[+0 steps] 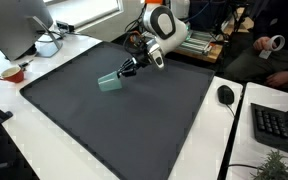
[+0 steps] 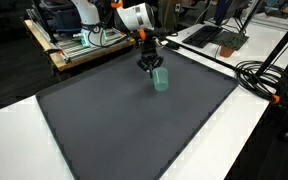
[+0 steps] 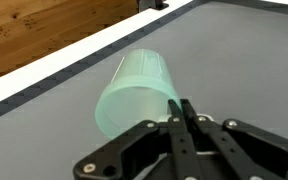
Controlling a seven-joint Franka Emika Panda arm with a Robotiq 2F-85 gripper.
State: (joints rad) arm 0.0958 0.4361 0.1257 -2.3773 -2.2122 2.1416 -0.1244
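A translucent pale green plastic cup (image 1: 111, 82) is tilted just above or on the dark grey mat (image 1: 104, 125). It shows in both exterior views, here too (image 2: 160, 78), and in the wrist view (image 3: 134, 90). My gripper (image 1: 125, 70) (image 2: 149, 64) hangs from the white arm right beside the cup's rim. In the wrist view the two black fingers (image 3: 181, 106) are pressed together with the cup's thin rim wall between them. The gripper is shut on the cup's rim.
The mat (image 2: 134, 120) lies on white tables. A monitor (image 1: 19, 25), a red mug (image 1: 12, 73), a black mouse (image 1: 225, 94) and a keyboard (image 1: 279, 125) stand around it. Black cables (image 2: 264, 78) lie at one side. A wooden panel (image 3: 34, 30) borders the table.
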